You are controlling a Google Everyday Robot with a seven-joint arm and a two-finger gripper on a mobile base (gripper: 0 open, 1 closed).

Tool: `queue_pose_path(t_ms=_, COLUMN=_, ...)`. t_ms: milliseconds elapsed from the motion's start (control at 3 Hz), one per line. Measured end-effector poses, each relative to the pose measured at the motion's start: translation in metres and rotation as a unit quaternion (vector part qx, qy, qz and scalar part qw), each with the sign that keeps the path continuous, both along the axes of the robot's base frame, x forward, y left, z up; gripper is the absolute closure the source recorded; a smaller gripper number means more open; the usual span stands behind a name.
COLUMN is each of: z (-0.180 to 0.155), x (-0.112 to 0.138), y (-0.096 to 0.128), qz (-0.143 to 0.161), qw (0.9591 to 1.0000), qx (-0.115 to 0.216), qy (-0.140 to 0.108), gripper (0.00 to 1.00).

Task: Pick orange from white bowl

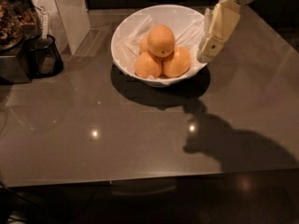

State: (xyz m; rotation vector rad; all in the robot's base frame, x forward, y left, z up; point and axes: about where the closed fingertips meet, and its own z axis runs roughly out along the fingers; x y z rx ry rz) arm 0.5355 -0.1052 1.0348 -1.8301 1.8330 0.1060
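The white bowl (122, 31) stands on the dark table at the upper middle, lined with crinkled white paper. The orange (161, 40) lies on top of the pile in it, resting on three similar oranges: one at front left (148, 65), one at front right (177, 62) and one mostly hidden behind (144, 44). My gripper (206, 55) hangs from the upper right, pointing down over the bowl's right rim, to the right of the orange and apart from it. It holds nothing.
A black container (44, 55) and a dark appliance (11, 50) stand at the far left. A white upright panel (70, 13) stands behind them. The table's front edge (149, 181) runs across the bottom. The arm's shadow (224, 143) falls at the lower right.
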Motion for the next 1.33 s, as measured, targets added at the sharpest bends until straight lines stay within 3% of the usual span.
queue_pose_path(t_ms=333, z=0.0, x=0.002, y=0.001, qz=-0.001, qw=1.0, qx=0.005, qy=-0.001, gripper=0.0)
queue_pose_path(t_ms=667, z=0.001, x=0.031, y=-0.004, qz=-0.012, qw=0.9995, qx=0.023, qy=-0.02, gripper=0.0)
queue_pose_path(t_ms=1000, z=-0.006, x=0.065, y=0.001, qz=-0.003, qw=0.999, qx=0.039, qy=-0.023, gripper=0.0)
queue_pose_path(t_ms=1333, z=-0.022, x=0.089, y=0.01, qz=0.005, qw=0.9984, qx=0.056, qy=-0.006, gripper=0.0)
